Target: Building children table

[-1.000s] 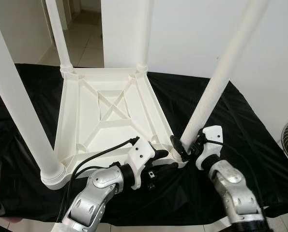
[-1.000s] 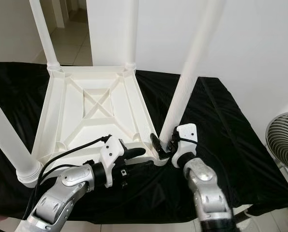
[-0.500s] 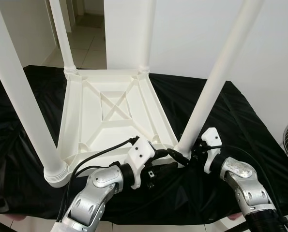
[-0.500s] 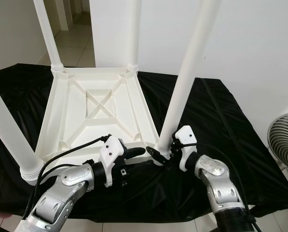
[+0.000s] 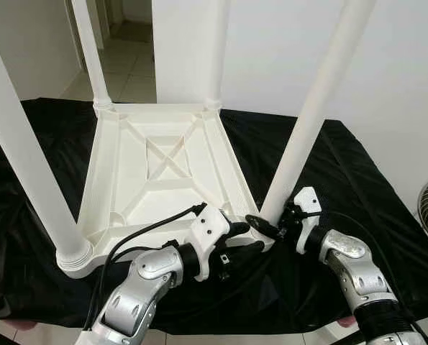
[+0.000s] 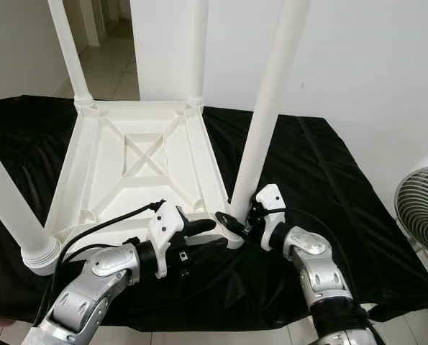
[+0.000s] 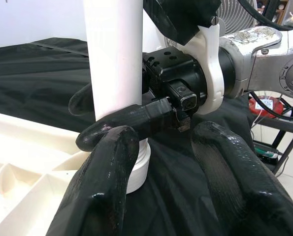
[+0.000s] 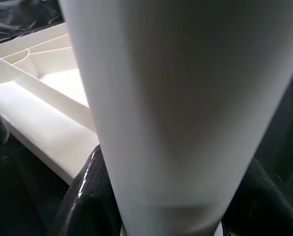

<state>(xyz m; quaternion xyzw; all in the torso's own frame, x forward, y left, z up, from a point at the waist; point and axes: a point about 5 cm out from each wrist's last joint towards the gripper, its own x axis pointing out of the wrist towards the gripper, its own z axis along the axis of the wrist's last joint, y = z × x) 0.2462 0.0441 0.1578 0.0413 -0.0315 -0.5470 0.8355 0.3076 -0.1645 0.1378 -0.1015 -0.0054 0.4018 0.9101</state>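
Gripping leg (image 5: 311,118), apparently, right gripper (image 5: 265,224)

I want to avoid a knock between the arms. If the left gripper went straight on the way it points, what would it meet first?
Probably the base of the near-right table leg, just ahead of the open left gripper, and the right gripper clamped around that leg. Depth is hard to judge.

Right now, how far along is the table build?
Done: three legs stand in corner sockets of the upturned top, e.g. the near-left leg.
In hand: the right gripper is clamped on the base of the fourth leg at the near-right corner; the left gripper sits open beside that corner.
Left: whether it is fully seated is hidden; then flipping the table.
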